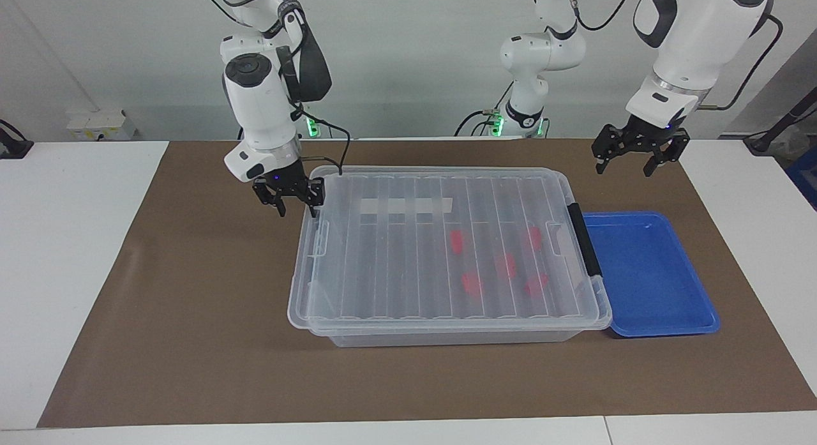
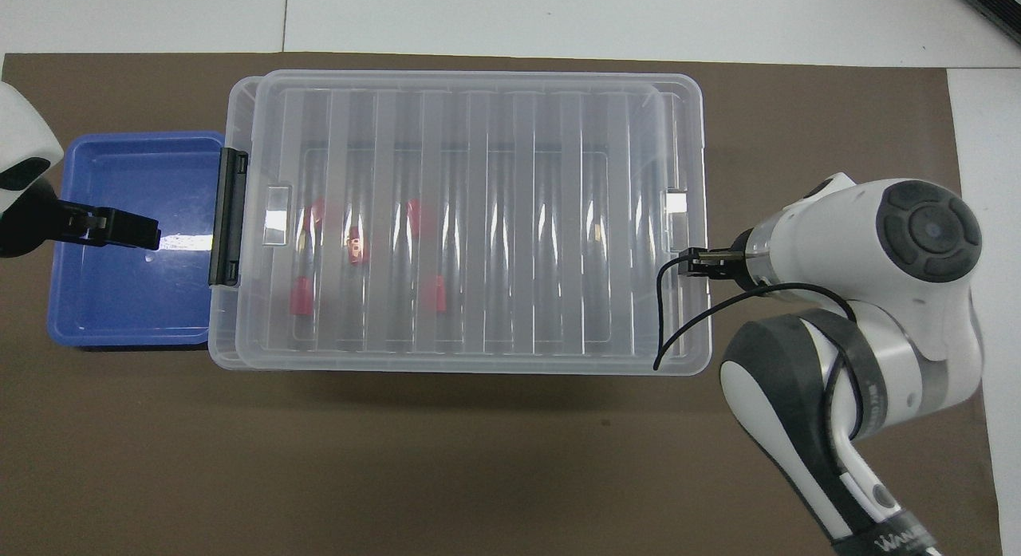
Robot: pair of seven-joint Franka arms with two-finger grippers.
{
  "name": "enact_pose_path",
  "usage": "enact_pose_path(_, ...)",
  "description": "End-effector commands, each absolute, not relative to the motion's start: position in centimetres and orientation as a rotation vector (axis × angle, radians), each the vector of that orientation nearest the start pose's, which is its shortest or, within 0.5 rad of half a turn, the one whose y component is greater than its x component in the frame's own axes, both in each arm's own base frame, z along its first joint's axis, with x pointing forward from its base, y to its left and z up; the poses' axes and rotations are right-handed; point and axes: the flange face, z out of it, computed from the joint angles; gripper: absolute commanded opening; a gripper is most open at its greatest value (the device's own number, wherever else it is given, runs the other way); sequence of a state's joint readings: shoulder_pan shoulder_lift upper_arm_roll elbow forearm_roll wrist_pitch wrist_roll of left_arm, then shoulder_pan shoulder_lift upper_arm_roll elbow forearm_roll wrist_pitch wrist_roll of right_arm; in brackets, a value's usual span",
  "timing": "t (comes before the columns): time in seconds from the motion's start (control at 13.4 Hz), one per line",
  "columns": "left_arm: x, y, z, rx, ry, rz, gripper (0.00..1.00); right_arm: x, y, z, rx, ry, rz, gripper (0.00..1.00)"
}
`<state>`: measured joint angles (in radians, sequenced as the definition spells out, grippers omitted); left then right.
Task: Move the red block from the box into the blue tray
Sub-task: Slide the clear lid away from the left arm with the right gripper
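The box [image 1: 447, 253] sits in the middle of the table [image 1: 159, 343] with its ribbed clear lid [image 1: 408, 285] on, so nothing inside can be reached yet; I judge that the lid has to come off first. My right gripper [image 1: 296, 196] hangs with its fingers spread at the middle of the box's end toward my right arm, the end without the black latch [image 1: 585, 239], probably to get at the lid's edge there. My left gripper [image 1: 639, 156] hovers with its fingers spread as well; the overhead view puts it over the blue tray [image 1: 670, 304], though from across the table it looks to hang above the tray's far edge, the one on my arms' side. The tray lies empty, touching or just beside the latch end of the box, which keeps the carry short once a block is out. Through the lid I count five red blocks, all gathered in the half of the box next to the tray; the red block [image 1: 457, 241] I point to is one of them, and any of the five would serve. So there is one box, one lid, one latch, one tray, five blocks, and none moved over yet.
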<state>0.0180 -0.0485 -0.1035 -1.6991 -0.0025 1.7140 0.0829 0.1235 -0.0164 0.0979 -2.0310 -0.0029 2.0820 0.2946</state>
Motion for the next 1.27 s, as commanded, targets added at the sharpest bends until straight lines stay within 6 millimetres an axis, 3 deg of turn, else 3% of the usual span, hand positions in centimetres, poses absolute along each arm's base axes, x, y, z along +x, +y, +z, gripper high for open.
enact_pose_path(0.0, 54.0, -4.6, 60.3, -3.136, 0.265, -0.108, 1.0, 53.8, 9.1, 45.6, -3.125, 0.02, -0.061, 0.71)
enact_pose_path(0.3, 54.0, -4.6, 60.3, -3.136, 0.265, -0.108, 1.0, 54.0, 3.7, 45.4, -3.128, -0.178, -0.009, 0.71)
enact_pose_path(0.75, 54.0, -4.6, 60.3, -3.136, 0.265, -0.108, 1.0, 54.4, -2.0, 45.4, -3.116, -0.347, -0.016, 0.72)
enact_pose_path(1.12, 54.0, -4.6, 60.3, -3.135, 0.269, -0.108, 1.0, 54.4, -4.1, 45.6, -3.129, -0.378, -0.016, 0.72)
enact_pose_path(1.2, 54.0, -5.4, 60.3, -3.134, 0.286, -0.115, 1.0, 54.6, -4.5, 45.8, -3.129, -0.403, -0.025, 0.72)
